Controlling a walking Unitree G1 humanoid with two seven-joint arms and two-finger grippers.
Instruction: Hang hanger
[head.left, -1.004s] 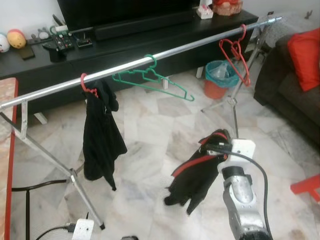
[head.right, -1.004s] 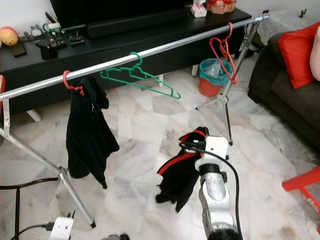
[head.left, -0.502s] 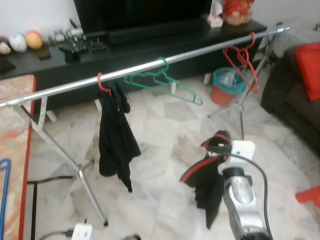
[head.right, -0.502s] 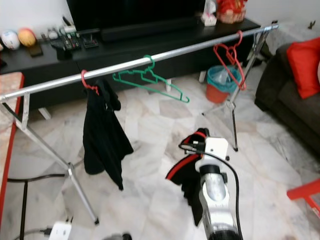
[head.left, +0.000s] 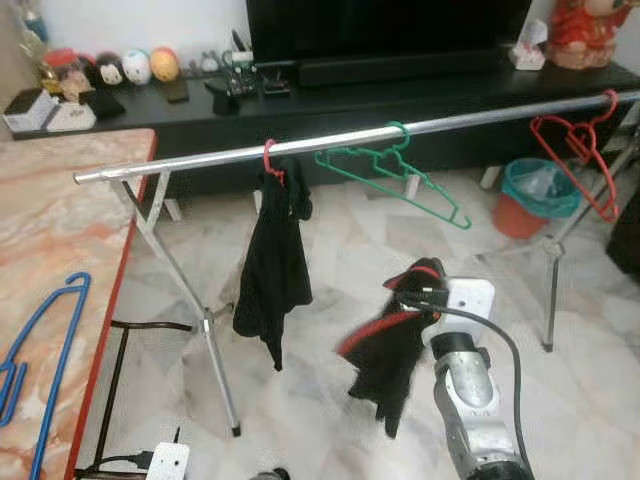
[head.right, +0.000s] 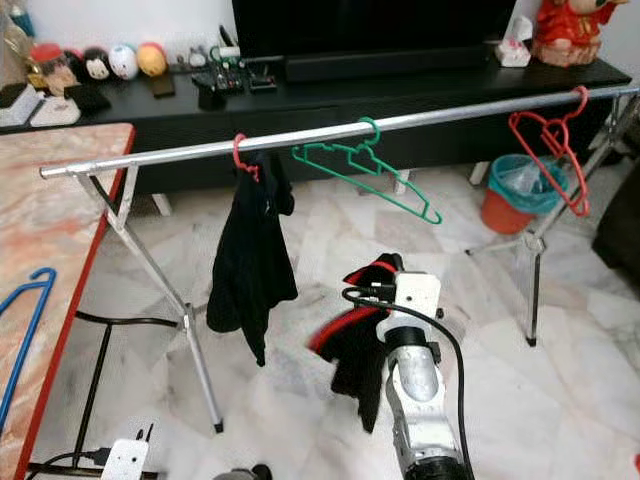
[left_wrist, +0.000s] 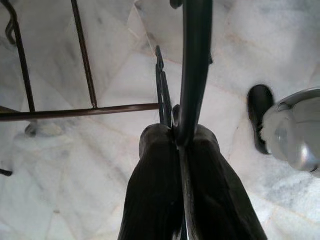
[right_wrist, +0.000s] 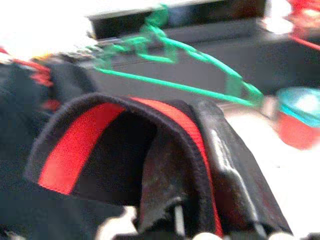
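Left eye view: right gripper (head.left: 418, 290) clamped on a black garment with red trim (head.left: 385, 345), lower centre of the frame.
One long silver metal rail (head.left: 330, 138) crosses the upper frame carrying three hangers: a red one holding a black garment (head.left: 272, 262), a bare green plastic hanger (head.left: 398, 172), a bare red hanger (head.left: 578, 165) far right. One blue hanger (head.left: 28, 350) lies on the marble table, lower left. The right arm reaches forward, raised below the rail. The left gripper (left_wrist: 176, 145) points at the floor, fingers pinched on a thin dark hanger bar (left_wrist: 192, 70).
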